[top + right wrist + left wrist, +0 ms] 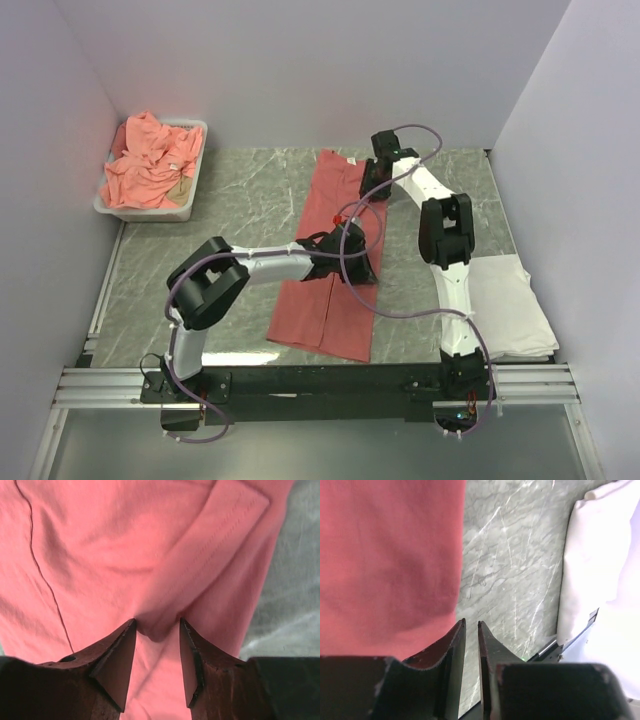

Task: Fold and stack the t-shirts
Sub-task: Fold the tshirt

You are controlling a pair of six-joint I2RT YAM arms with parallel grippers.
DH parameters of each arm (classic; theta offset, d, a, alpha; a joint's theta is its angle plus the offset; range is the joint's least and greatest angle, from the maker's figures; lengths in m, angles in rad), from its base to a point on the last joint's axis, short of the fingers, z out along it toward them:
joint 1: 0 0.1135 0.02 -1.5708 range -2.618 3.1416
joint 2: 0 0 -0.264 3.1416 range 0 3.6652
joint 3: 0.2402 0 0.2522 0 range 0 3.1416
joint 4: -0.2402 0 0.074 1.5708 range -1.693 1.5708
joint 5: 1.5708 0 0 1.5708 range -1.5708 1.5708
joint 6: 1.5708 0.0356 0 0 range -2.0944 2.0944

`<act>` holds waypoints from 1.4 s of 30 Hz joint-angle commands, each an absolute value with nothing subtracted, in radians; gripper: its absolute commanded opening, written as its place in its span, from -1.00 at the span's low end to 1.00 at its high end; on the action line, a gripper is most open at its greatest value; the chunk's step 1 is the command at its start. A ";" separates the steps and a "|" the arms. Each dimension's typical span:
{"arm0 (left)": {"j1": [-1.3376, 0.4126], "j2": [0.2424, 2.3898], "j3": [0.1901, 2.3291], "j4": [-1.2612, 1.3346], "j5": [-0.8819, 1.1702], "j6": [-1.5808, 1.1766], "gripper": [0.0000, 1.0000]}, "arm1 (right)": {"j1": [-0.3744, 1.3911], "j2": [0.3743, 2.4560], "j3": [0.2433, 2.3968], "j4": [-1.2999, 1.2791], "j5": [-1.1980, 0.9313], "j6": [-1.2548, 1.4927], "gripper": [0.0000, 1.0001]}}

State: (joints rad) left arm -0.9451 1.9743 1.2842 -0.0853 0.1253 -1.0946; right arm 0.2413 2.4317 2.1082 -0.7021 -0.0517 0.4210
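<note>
A coral-red t-shirt (325, 300) lies flat in the middle of the table, folded into a long strip with its collar end at the far side. My left gripper (352, 262) hovers at the strip's right edge, halfway along. In the left wrist view its jaws (471, 622) stand a narrow gap apart over bare marble, just beside the shirt's edge (385, 555), holding nothing. My right gripper (374, 175) is at the strip's far right corner. Its jaws (157, 622) stand apart on the cloth (125, 540), with a small ruck of fabric between the fingertips. A white folded garment (510, 300) lies at the near right.
A white tray (198, 165) at the far left holds a heap of crumpled salmon-pink shirts (150, 165). The white garment (600, 555) lies well to the right of my left gripper. Walls close in the table on the left, back and right.
</note>
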 commanded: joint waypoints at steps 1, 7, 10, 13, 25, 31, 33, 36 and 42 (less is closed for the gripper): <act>-0.928 1.890 1.301 -0.075 0.149 -1.072 -0.55 | 0.238 2.292 2.069 -0.690 -0.066 0.420 -0.05; -0.879 1.738 1.142 -0.109 0.120 -1.046 -0.55 | 0.238 2.142 1.917 -0.684 -0.080 0.477 -0.03; -0.859 1.654 1.053 -0.150 0.066 -1.025 -0.57 | 0.244 2.036 1.745 -0.608 -0.100 0.506 -0.03; -0.859 1.597 0.990 -0.213 0.003 -0.994 -0.60 | 0.264 1.964 1.625 -0.580 -0.089 0.518 -0.04; -0.962 1.597 0.830 -0.184 -0.029 -1.051 -0.74 | 0.391 1.871 1.286 -0.437 -0.054 0.569 -0.10; -1.014 1.658 0.839 -0.118 -0.009 -1.115 -0.74 | 0.377 1.931 1.304 -0.462 -0.002 0.545 -0.11; -1.025 1.678 0.856 -0.107 0.006 -1.123 -0.74 | 0.358 1.951 1.322 -0.471 0.015 0.535 -0.11; -1.031 1.693 0.871 -0.097 0.014 -1.134 -0.74 | 0.338 1.966 1.345 -0.479 0.028 0.520 -0.11; -1.032 1.720 0.905 -0.066 0.034 -1.131 -0.69 | 0.313 1.999 1.391 -0.492 0.012 0.494 -0.11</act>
